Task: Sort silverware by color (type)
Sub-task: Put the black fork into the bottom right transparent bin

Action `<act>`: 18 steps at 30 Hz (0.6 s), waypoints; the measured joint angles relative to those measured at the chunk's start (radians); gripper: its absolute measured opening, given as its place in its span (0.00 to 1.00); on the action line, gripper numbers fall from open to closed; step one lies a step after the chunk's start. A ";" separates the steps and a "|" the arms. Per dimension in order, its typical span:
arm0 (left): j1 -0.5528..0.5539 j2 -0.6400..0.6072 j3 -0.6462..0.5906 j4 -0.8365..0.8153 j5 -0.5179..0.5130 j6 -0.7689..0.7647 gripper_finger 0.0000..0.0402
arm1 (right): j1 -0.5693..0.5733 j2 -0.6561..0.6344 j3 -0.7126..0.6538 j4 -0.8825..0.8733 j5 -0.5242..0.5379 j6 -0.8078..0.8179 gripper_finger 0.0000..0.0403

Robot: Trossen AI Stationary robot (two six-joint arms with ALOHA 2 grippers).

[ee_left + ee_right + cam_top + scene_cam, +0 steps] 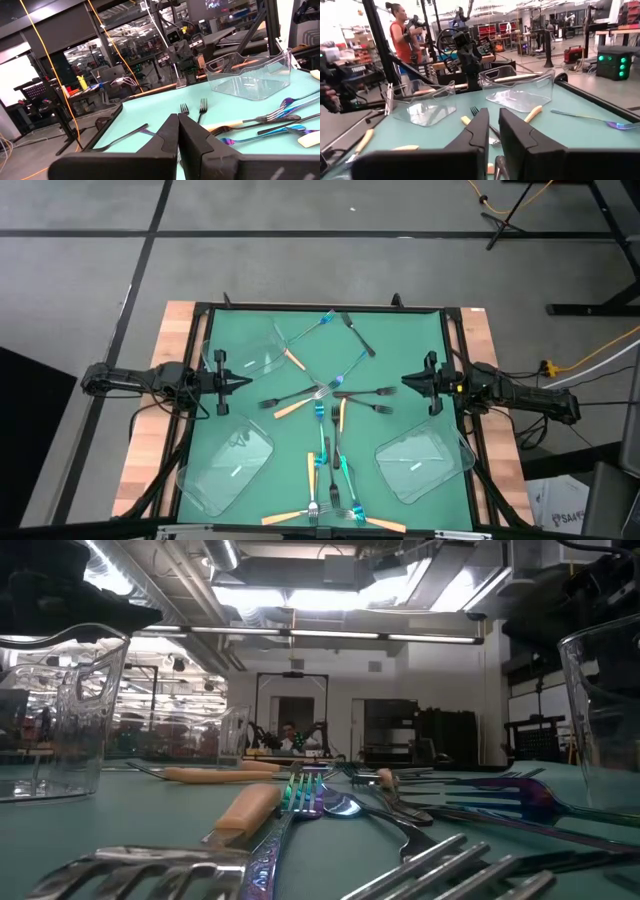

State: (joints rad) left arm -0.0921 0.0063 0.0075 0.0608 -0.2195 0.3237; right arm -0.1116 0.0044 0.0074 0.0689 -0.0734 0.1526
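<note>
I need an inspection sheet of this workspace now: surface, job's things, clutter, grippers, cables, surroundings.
Surface: green mat on a wooden table.
Job's things: forks scattered mid-mat, unsorted; three clear trays, apparently empty.
Clutter: nothing seen.
Grippers: left gripper shut, empty, at mat's left edge; right gripper slightly open, empty, at right edge.
Cables: orange cable on the floor.
Surroundings: person beyond the table.

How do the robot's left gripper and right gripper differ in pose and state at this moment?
The left gripper is over the left side of the green mat, pointing right; the right gripper is over its right side, pointing left. The left gripper's fingers are pressed together, while the right gripper's fingers show a narrow gap. Both hold nothing and face the forks crossed in the middle.
</note>
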 joint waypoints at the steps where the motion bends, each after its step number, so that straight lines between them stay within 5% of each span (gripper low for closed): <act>1: 0.000 0.000 0.000 0.000 0.000 0.000 0.00 | 0.000 0.000 0.000 0.005 0.013 0.002 0.15; 11: 0.000 0.000 0.000 0.000 0.000 0.000 0.00 | 0.000 0.000 0.000 0.066 0.063 0.003 0.54; 18: 0.000 0.000 0.000 0.000 0.000 0.000 0.00 | 0.000 0.000 0.000 0.087 0.063 0.003 0.67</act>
State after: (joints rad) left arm -0.0925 0.0059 0.0078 0.0605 -0.2195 0.3237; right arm -0.1116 0.0044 0.0074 0.1557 -0.0101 0.1558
